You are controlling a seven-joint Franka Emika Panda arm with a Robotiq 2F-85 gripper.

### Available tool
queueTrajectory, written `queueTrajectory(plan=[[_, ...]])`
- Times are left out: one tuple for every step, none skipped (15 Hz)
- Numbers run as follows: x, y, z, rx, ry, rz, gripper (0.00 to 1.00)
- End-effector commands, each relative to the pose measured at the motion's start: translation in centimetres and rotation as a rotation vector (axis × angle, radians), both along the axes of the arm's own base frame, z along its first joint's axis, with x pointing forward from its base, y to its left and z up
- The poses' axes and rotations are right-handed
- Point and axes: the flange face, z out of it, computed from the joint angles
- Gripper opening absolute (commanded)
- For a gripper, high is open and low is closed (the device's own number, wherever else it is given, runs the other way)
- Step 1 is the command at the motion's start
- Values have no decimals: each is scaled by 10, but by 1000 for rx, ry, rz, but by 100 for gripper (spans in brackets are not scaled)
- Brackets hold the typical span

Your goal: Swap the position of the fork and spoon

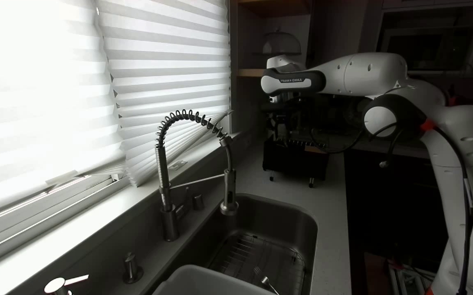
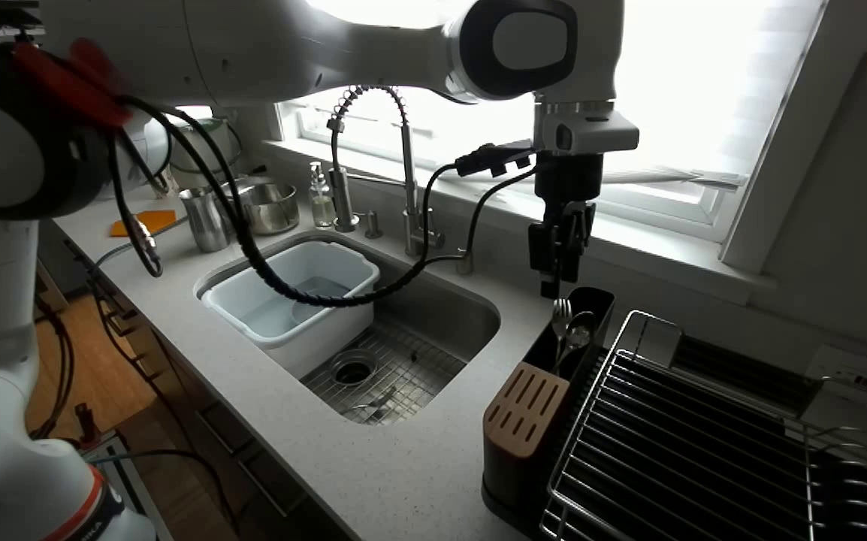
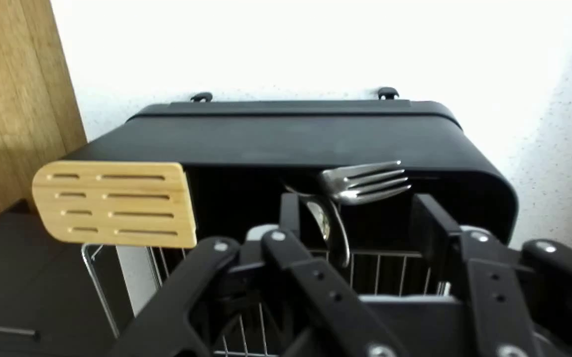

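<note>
A metal fork [image 2: 562, 318] and a metal spoon [image 2: 581, 330] stand tilted in the open part of a black caddy [image 2: 507, 469], heads up and close together. In the wrist view the fork [image 3: 365, 183] has its tines toward the right, and the spoon [image 3: 334, 230] is seen edge-on below it. Their handles are hidden in the dark caddy [image 3: 286, 139]. My gripper [image 3: 358, 203] is open and empty above the caddy, with both heads showing between its fingers in that view. The gripper also shows in both exterior views [image 1: 280, 129] [image 2: 558, 276], just above the fork and spoon.
A slotted wooden lid [image 3: 117, 202] covers one end of the caddy. A wire dish rack [image 2: 674, 406] stands beside it. The sink [image 2: 471, 330] holds a pale tub [image 2: 291, 330] and metal utensils [image 2: 381, 404]. A tall faucet [image 1: 166, 176] and the window sill [image 2: 674, 255] are nearby.
</note>
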Motion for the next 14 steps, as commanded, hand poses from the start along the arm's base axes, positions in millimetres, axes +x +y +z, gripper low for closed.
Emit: queueTrajectory(plan=[[4, -3, -10, 68, -82, -167, 93], [5, -4, -12, 81, -101, -211, 99], [5, -7, -12, 89, -131, -251, 100], [5, -11, -13, 96, -158, -293, 100], [3, -15, -12, 102, -180, -338, 100], [2, -18, -13, 111, -197, -369, 100], [0, -20, -15, 115, -204, -398, 100], [-3, -22, -18, 113, -203, -424, 100], [-5, -23, -23, 121, -195, -446, 100], [-7, -24, -27, 121, -184, -469, 99], [-9, -24, -33, 132, -176, -486, 100], [-10, -25, -37, 142, -169, -503, 100], [-11, -25, -41, 153, -167, -517, 100], [-12, -25, -45, 165, -166, -530, 100]])
